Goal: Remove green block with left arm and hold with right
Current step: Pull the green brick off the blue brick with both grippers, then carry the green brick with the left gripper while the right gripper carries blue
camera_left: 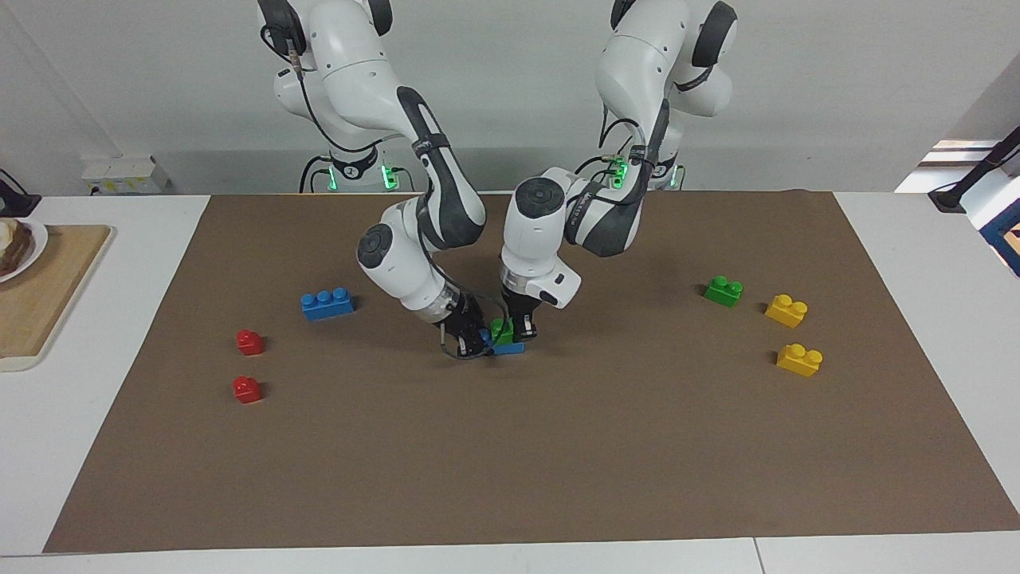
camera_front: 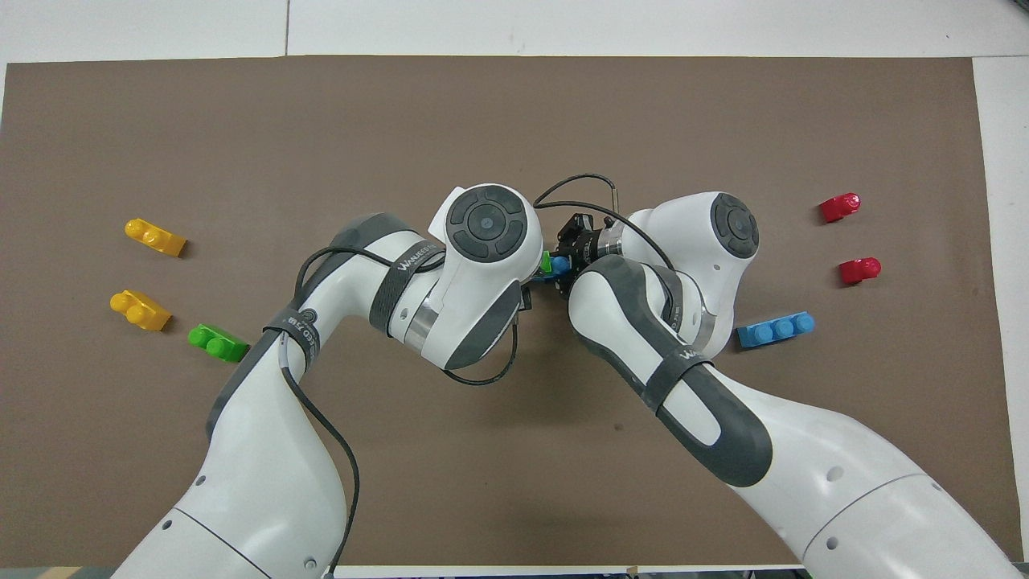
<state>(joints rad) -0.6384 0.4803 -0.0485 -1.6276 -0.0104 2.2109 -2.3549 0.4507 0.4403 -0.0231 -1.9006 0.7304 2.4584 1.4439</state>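
A green block (camera_left: 501, 328) sits on a blue brick (camera_left: 508, 347) on the brown mat (camera_left: 510, 462) at mid-table. My left gripper (camera_left: 516, 330) comes down from above and is shut on the green block. My right gripper (camera_left: 478, 341) comes in low from the right arm's end and is shut on the blue brick. In the overhead view only slivers of the green block (camera_front: 546, 261) and the blue brick (camera_front: 559, 265) show between the two hands. A second green block (camera_left: 723, 291) lies toward the left arm's end of the table.
Two yellow bricks (camera_left: 786, 310) (camera_left: 799, 359) lie beside the second green block. A three-stud blue brick (camera_left: 327, 304) and two red bricks (camera_left: 250, 342) (camera_left: 247, 389) lie toward the right arm's end. A wooden board (camera_left: 40, 295) with a plate lies off the mat there.
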